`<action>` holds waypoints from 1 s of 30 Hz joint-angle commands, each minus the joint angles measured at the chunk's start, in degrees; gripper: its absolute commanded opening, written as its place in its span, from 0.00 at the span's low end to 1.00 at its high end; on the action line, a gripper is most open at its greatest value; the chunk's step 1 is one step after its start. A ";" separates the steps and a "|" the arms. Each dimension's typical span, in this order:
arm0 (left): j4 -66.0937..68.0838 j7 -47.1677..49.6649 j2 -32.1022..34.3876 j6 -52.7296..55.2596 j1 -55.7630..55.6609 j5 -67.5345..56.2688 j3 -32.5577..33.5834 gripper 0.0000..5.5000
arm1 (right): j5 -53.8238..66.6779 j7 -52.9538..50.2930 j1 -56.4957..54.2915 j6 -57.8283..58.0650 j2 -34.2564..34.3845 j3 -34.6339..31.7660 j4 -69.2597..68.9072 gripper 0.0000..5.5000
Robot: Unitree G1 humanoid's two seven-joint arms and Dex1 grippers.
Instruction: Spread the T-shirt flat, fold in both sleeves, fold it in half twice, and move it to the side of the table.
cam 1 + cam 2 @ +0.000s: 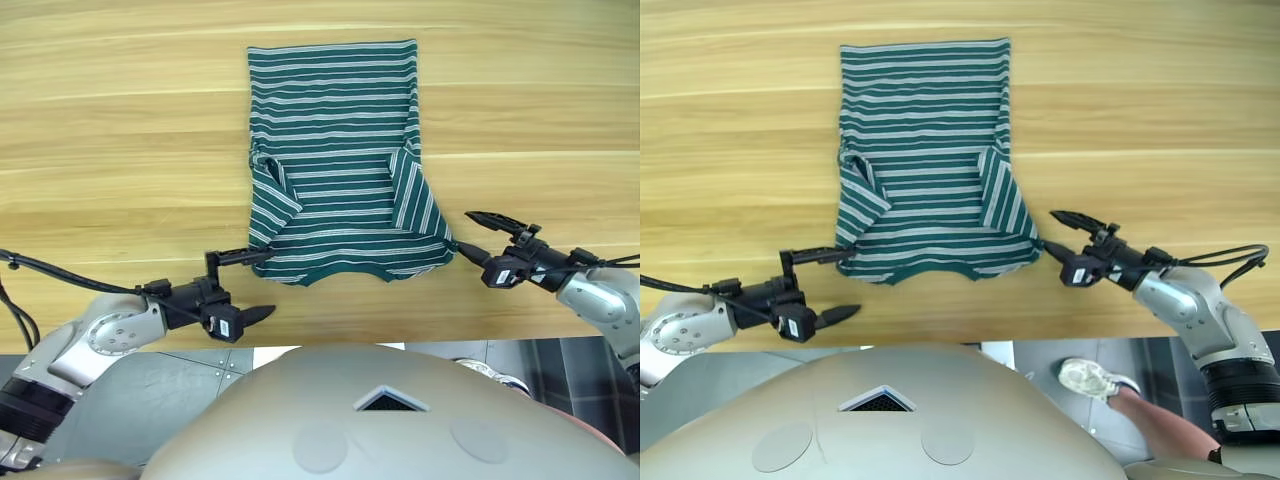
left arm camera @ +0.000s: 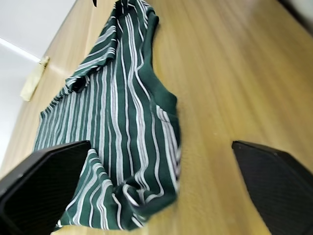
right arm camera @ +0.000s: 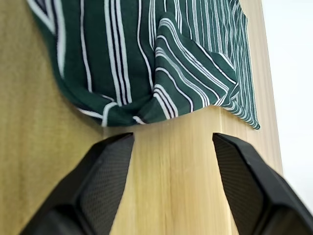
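**Both grippers spread at the near corners of the sleeve-folded T-shirt**

The T-shirt (image 1: 335, 150), dark green with pale stripes, lies on the wooden tabletop (image 1: 120, 120) about midway across it. The collar end faces the robot and the straight hem (image 1: 332, 47) is at the far side. Both sleeves are turned inward over the body. The left sleeve (image 1: 272, 195) and the right sleeve (image 1: 412, 195) each lie as a slanted flap with stripes running across those of the body. The far half lies smooth. The near half is wider and slightly rumpled, with a shallow curve at the collar (image 1: 345, 272).

The left gripper (image 1: 272, 283) sits low over the tabletop at the shirt's near left corner, its jaws wide apart and holding nothing. The far finger lies along the edge of that corner and the near finger is over bare wood. In the left wrist view one finger (image 2: 44, 181) overlaps the bunched corner of the cloth, while the other finger (image 2: 274, 181) is well clear of it. Whether the first finger touches the cloth cannot be told.

The right gripper (image 1: 462, 230) is at the near right corner, also spread and empty. One fingertip is just beside the cloth's edge. In the right wrist view both fingers (image 3: 107, 171) stop just short of the rolled shoulder edge, with wood showing between them.
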 commanded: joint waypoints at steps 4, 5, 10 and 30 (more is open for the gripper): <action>13.92 -2.43 1.42 7.90 -2.35 11.85 -1.77 0.98 | -2.38 1.59 1.40 0.84 -0.38 1.58 2.22 0.54; 14.18 -2.37 1.68 7.97 -2.54 11.96 -1.75 0.98 | -2.40 1.50 1.37 0.80 -0.38 1.58 2.30 0.54; 15.52 -1.54 1.77 8.35 -4.47 13.44 -1.51 0.98 | -2.70 0.85 0.81 0.69 -0.22 1.93 2.89 0.54; 17.92 0.76 -2.10 5.86 -8.24 16.66 -5.77 0.61 | -2.87 1.56 -0.61 -0.64 -0.10 4.21 2.86 0.55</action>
